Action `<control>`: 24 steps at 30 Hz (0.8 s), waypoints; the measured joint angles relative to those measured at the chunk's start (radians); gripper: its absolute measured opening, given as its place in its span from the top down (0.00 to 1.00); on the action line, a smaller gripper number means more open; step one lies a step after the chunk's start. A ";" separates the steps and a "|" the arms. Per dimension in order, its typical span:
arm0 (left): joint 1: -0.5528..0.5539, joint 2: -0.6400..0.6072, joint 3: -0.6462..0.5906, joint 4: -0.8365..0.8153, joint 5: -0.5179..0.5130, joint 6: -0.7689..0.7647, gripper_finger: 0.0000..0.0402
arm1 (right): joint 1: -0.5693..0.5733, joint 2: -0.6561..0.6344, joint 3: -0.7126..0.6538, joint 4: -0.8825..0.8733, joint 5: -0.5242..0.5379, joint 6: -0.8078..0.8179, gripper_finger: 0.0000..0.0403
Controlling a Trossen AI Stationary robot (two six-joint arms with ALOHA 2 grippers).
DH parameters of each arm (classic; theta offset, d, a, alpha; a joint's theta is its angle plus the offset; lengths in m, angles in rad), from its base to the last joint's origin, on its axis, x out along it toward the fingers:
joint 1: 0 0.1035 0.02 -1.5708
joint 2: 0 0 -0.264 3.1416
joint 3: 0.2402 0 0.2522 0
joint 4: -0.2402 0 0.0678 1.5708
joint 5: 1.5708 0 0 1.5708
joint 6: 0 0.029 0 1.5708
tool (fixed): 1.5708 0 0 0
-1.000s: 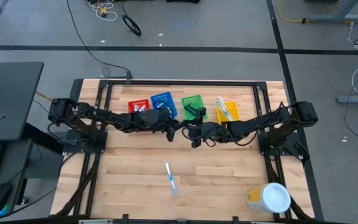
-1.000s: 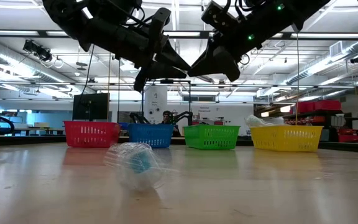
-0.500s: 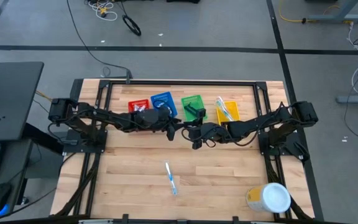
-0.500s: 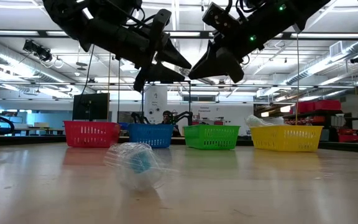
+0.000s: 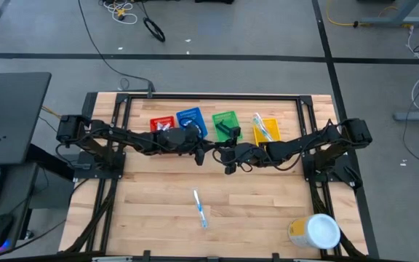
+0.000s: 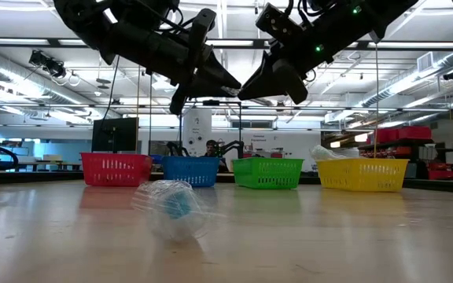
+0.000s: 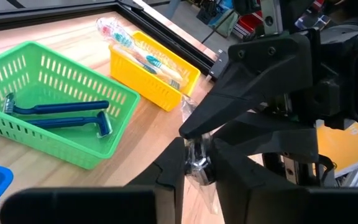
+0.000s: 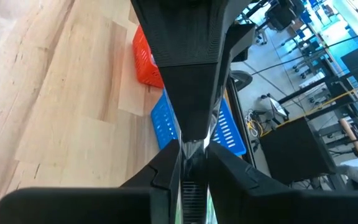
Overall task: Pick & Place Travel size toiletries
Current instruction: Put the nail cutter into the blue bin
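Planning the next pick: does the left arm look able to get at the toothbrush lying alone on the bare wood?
Probably not yet: the left gripper and right gripper meet tip to tip around a clear wrapped item. The toothbrush itself lies unobstructed on the table.

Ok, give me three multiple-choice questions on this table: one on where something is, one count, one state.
1. Where is the loose toothbrush?
A. in the red bin
B. on the bare table, nearer than the bins
C. on the tub

2. How many razors are in the green bin?
A. none
B. two
C. five

3. How are the two grippers?
A. raised, tips meeting
B. resting on the table
C. far apart at the table's ends

Answers:
1 B: the toothbrush lies alone on the table.
2 B: two blue razors lie in the green bin.
3 A: the left gripper and the right gripper meet high above the wood.
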 joint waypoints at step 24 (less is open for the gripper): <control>0.168 -0.003 -0.001 -0.316 -0.212 -0.005 0.80 | 0.011 -0.001 0.000 -0.236 0.067 0.355 0.71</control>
